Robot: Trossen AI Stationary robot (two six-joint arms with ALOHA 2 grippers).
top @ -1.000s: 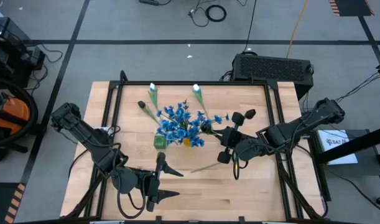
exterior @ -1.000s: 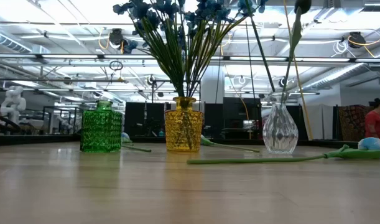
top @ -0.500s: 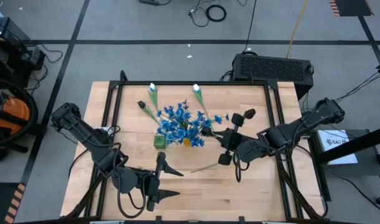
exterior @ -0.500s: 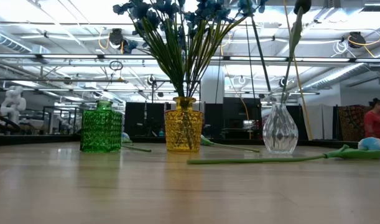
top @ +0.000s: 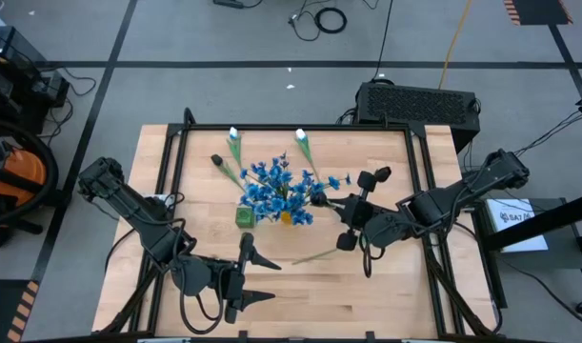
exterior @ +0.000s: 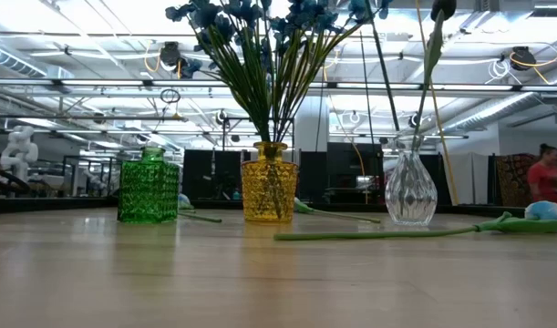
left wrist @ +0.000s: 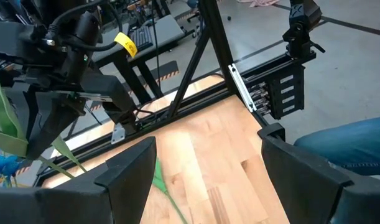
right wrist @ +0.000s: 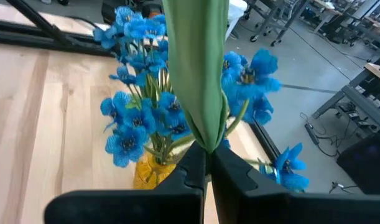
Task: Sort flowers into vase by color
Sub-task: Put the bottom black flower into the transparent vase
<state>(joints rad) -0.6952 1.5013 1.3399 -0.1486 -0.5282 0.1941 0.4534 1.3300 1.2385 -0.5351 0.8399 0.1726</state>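
Three vases stand mid-table: a green one [exterior: 149,191], a yellow one [exterior: 269,193] full of blue flowers [top: 271,191], and a clear one [exterior: 410,189]. My right gripper [top: 340,206] hovers by the clear vase, shut on a dark-budded flower [exterior: 433,50] whose stem runs down to that vase's mouth. My left gripper [top: 249,276] waits open near the front edge, holding nothing. A pale-budded flower [exterior: 397,233] lies flat on the table. Two white tulips [top: 233,135] and a dark bud [top: 215,159] lie at the back. My right gripper pinches a long green leaf [right wrist: 205,134] on the flower's stem between its two fingers [right wrist: 186,168]. It comes nearly level from the table's right side, across the upright stem. The flower stands upright with its dark bud [exterior: 442,9] on top. The stem's foot is hidden at the vase.
The table's black frame [top: 419,181] runs along the left, far and right sides. Bare wood [top: 386,295] lies toward the front right. A person [exterior: 542,178] stands far off in the room behind.
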